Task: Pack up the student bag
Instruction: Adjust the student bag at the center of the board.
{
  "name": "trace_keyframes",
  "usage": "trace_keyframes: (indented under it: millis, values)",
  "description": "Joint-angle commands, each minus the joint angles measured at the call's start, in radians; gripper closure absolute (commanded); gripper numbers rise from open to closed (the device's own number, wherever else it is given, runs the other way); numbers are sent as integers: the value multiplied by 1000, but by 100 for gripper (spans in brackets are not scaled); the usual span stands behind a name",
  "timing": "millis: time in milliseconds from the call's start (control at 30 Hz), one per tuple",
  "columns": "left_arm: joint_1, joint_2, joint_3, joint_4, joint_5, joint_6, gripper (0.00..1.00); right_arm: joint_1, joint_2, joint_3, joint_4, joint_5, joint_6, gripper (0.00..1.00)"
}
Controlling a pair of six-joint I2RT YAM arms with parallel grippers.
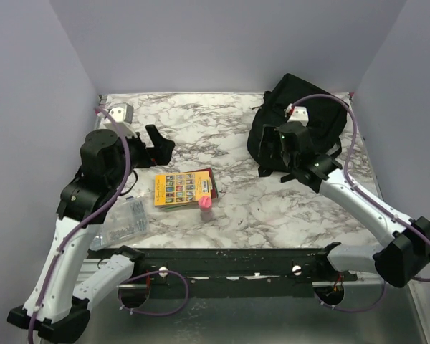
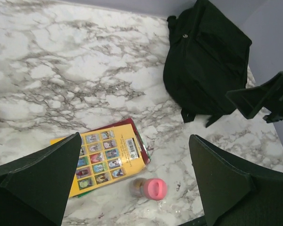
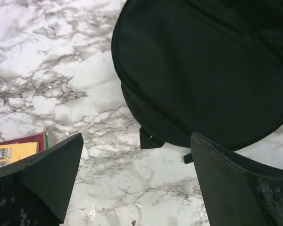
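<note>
Left claw [image 1: 158, 144]: fingers spread, holding nothing, above the left part of the marbled surface [image 1: 201, 122]. Near the front edge, a clear packet [image 1: 127, 222] lies partly under the left arm. To its right is a yellow picture book [image 1: 184, 188], flat, a red edge showing beneath it. A pink-capped bottle [image 1: 206, 204] is just beside the book's near corner. The student bag [image 1: 304, 118] is slumped at the far right corner. Right claw [image 3: 137, 137]: fingers spread, empty, over the bag's near edge.

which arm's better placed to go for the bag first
Probably the right. The right gripper is open and hovers at the edge of the large soft black fabric backpack. The left gripper, also open, hangs farther off, near the yellow picture book.
</note>
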Motion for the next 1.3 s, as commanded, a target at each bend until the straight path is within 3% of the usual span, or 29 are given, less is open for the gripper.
trace_keyframes:
  millis: [0,100,267,333,467,900,1067,1267]
  values:
    - [10,96,35,9,169,-42,2,-109,56,-50,72,-167,140,0]
    - [16,179,111,8,233,-48,2,-217,86,-78,107,-280,212,0]
    - [25,343,293,-5,352,-36,2,-246,170,-35,146,-243,182,0]
    - [27,408,376,-28,383,-38,2,-246,221,3,158,-279,131,0]
    - [35,497,456,-60,426,-31,2,-246,346,116,124,-358,-23,10]
    - [47,544,290,-47,379,24,2,-153,721,499,-24,-158,-257,24]
    - [50,561,282,-35,421,18,2,-114,814,613,-64,-56,-255,25]
    - [51,564,274,-35,411,19,2,-91,836,637,-48,21,-178,24]
